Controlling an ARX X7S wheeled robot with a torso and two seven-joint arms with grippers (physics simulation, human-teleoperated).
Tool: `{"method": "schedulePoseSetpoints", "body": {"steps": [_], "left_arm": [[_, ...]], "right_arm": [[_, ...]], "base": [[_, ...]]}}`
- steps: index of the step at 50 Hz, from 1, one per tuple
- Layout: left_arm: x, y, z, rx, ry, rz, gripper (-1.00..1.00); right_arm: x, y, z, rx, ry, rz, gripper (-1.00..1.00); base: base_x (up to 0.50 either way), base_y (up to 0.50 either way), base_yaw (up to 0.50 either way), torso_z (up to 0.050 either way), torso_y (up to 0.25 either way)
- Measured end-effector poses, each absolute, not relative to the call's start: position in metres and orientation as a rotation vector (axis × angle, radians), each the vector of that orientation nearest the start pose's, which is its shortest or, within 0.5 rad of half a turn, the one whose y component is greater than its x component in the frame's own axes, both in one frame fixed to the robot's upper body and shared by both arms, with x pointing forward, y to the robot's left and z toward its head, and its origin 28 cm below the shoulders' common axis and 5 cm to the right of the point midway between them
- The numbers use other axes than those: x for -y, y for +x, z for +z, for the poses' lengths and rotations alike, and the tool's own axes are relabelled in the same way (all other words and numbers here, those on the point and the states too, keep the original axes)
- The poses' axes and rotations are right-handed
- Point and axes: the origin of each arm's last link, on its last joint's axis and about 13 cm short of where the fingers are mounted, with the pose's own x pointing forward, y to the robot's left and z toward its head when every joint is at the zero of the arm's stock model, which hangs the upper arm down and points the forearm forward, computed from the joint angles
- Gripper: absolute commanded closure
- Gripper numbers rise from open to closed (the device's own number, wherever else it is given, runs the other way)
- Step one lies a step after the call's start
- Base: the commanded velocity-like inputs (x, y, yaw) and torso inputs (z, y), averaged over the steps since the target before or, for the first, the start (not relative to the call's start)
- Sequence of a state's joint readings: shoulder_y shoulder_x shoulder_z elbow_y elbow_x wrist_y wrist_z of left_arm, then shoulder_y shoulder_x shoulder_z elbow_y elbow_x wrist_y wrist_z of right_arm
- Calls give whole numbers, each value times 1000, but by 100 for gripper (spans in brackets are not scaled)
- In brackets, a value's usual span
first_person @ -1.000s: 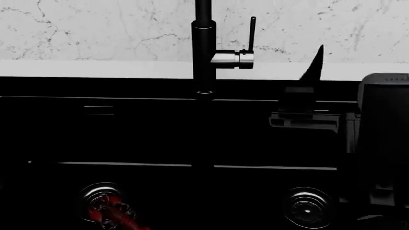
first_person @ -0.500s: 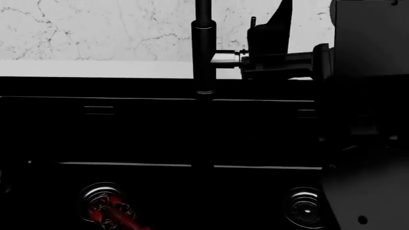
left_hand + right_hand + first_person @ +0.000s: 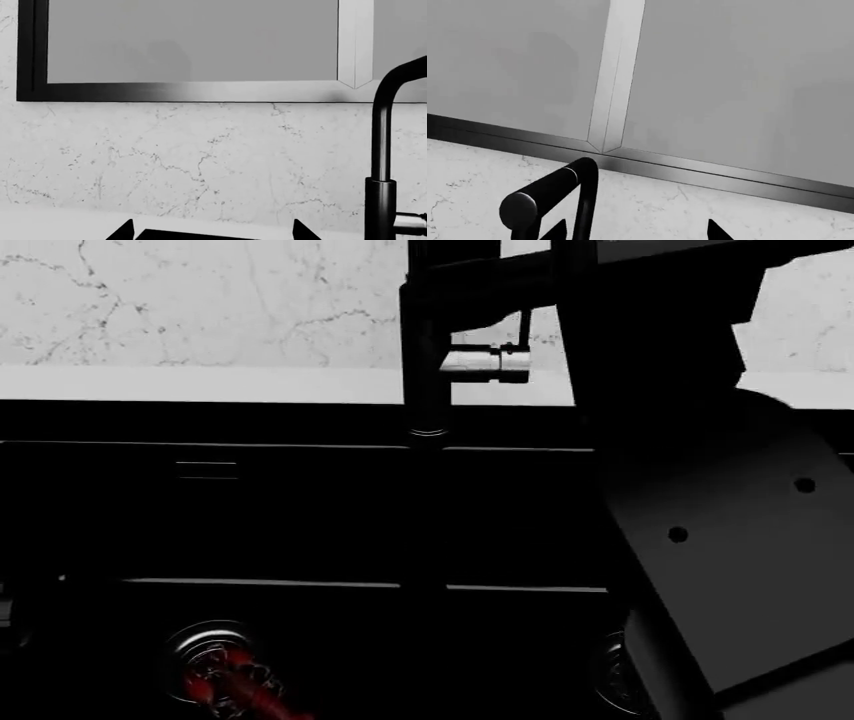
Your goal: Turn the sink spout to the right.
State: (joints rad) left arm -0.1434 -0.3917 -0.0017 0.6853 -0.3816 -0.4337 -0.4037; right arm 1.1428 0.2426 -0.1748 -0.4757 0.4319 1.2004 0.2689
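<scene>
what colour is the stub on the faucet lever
Silver, on the short metal stub beside the tall matte-black cylindrical spout; clearest in the head view.

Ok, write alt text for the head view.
The right arm reaches up across the frame toward the black sink spout, hiding part of the sink. Its hand is not clearly visible. The lever with its silver stub stands right of the spout, before a marble backsplash.

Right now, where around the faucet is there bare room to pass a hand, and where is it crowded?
Free: the white ledge left of the sink spout, between marble wall and sink. Crowded: right of the spout, where the lever and the right arm fill the space.
</scene>
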Motion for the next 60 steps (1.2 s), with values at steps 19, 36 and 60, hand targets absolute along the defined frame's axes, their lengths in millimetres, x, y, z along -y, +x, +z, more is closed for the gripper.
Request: {"method": "schedulePoseSetpoints", "body": {"steps": [19, 36, 60], "left_arm": [[-246, 209, 159, 344, 18, 152, -100], [-246, 209, 155, 333, 19, 149, -100], [-244, 210, 153, 324, 20, 139, -100]], "right_arm": [[79, 284, 334, 372, -155, 147, -100], [67, 287, 333, 371, -144, 199, -100], [58, 298, 329, 350, -113, 223, -100]], "base": [[0, 0, 0, 0, 0], [0, 0, 0, 0, 0], [0, 0, 0, 0, 0]]}}
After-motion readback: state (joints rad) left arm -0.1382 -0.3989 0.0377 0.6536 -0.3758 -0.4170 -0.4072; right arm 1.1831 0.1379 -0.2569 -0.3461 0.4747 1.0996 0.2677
